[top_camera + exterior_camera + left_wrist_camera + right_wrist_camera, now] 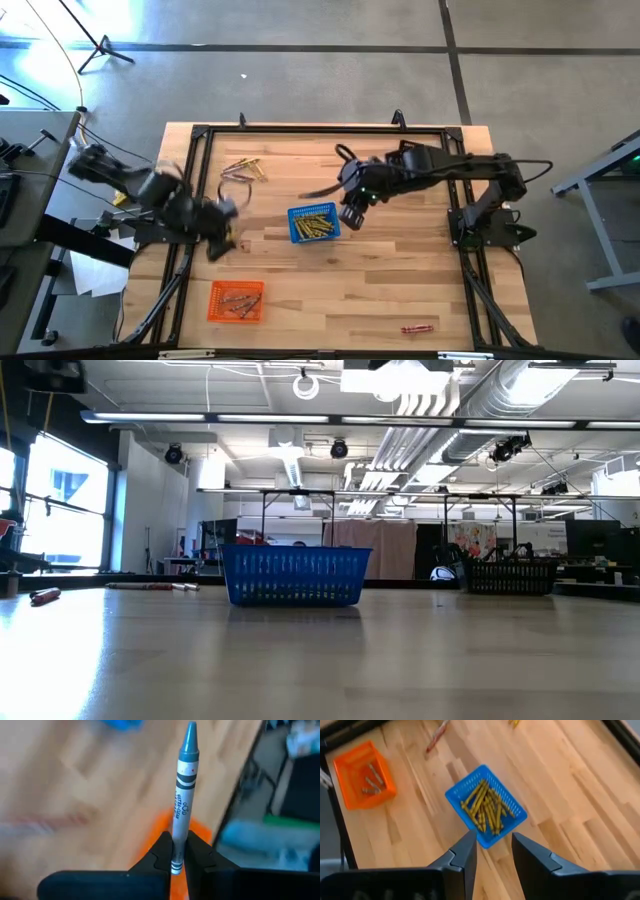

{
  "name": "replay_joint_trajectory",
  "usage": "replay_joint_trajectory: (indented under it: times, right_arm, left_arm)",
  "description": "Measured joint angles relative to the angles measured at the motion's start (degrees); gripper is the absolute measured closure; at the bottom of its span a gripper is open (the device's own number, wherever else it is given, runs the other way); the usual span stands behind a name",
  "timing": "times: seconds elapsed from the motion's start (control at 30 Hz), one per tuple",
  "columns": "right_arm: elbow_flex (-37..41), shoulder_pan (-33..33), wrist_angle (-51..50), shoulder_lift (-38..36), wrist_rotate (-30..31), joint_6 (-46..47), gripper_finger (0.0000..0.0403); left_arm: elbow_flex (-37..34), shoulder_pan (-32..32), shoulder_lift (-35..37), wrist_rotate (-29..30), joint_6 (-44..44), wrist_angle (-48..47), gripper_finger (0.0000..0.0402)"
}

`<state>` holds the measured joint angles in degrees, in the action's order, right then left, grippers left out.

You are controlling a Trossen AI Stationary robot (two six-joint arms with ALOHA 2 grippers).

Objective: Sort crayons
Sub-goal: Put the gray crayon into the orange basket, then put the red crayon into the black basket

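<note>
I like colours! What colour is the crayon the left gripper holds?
Grey-blue crayon, clearest in the left wrist view.

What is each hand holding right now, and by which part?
The left hand grips a grey-blue crayon by its flat end. The right hand is open, holding nothing.

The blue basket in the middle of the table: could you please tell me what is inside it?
The blue basket holds a pile of yellow crayons, lying at different angles. Any crayons beneath the top layer are covered, so no exact count is possible.
</note>
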<state>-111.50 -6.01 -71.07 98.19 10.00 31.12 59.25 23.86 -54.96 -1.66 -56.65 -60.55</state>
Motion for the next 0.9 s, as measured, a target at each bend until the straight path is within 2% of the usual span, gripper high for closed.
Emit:
replay_joint_trajectory:
  times: [0.17, 0.33, 0.53, 0.7, 0.8, 0.9]
  right_arm:
    - [3.4, -2.8, 0.2, 0.0, 0.0, 0.0, 0.0293]
    - [7.0, -4.6, 0.7, 0.0, 0.0, 0.0, 0.0293]
    - [10.6, -6.1, 1.2, 0.0, -0.7, 0.0, 0.0293]
    - [12.6, -7.2, 1.3, 0.1, -2.5, 0.0, 0.0293]
    - [13.0, -7.7, 1.0, 0.1, -3.2, 0.1, 0.0293]
    - [13.0, -8.1, 1.0, 0.0, -3.3, 0.6, 0.0293]
  left_arm:
    - [-5.9, 14.4, -4.3, -2.2, -13.1, 10.2, 0.0394]
    - [-8.0, 21.3, -10.5, 0.2, -21.1, 14.3, 0.0394]
    - [-8.0, 24.1, -18.2, -1.6, -26.3, 17.6, 0.0388]
    - [-8.0, 24.3, -22.5, -6.0, -27.7, 20.9, 0.0346]
    - [-8.0, 23.9, -23.4, -10.2, -27.3, 23.1, 0.0318]
    - [-8.0, 22.9, -23.4, -11.4, -27.3, 24.8, 0.0301]
